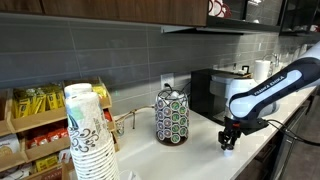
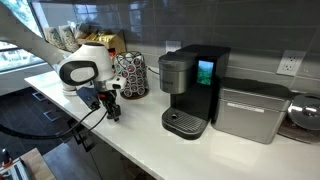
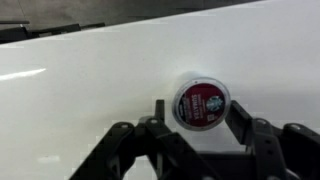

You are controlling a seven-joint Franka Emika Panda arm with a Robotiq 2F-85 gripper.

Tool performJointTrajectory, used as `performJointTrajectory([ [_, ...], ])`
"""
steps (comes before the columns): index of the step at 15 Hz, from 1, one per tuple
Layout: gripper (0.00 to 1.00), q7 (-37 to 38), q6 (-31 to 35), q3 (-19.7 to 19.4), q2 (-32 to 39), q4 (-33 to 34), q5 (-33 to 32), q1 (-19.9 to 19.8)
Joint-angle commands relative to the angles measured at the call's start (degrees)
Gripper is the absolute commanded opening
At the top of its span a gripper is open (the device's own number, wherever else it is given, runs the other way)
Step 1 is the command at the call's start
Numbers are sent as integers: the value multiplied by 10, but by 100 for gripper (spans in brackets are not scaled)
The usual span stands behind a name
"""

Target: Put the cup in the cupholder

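The cup is a small round coffee pod (image 3: pixel 201 102) with a dark red lid and whitish rim, upright on the white counter. In the wrist view my gripper (image 3: pixel 198 110) is open, with one finger on each side of the pod and a small gap at the left finger. In both exterior views the gripper (image 1: pixel 230 143) (image 2: pixel 112 112) points down at the counter near its front edge. The cupholder, a dark wire carousel lined with pods (image 1: pixel 171 115) (image 2: pixel 130 74), stands upright on the counter, apart from the gripper, toward the wall.
A black coffee machine (image 2: pixel 190 85) stands beside the carousel, with a grey box appliance (image 2: pixel 250 108) next to it. A tall stack of patterned paper cups (image 1: pixel 90 135) and a wooden rack of packets (image 1: pixel 35 120) are at the counter's other end.
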Motion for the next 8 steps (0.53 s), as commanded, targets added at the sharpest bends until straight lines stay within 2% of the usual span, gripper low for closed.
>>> performJointTrajectory([
  [1,69,5,-14,-2,-8,-5,-5,-6],
  [8,68,-1,-34,-4,-9,-5,-2,-6],
])
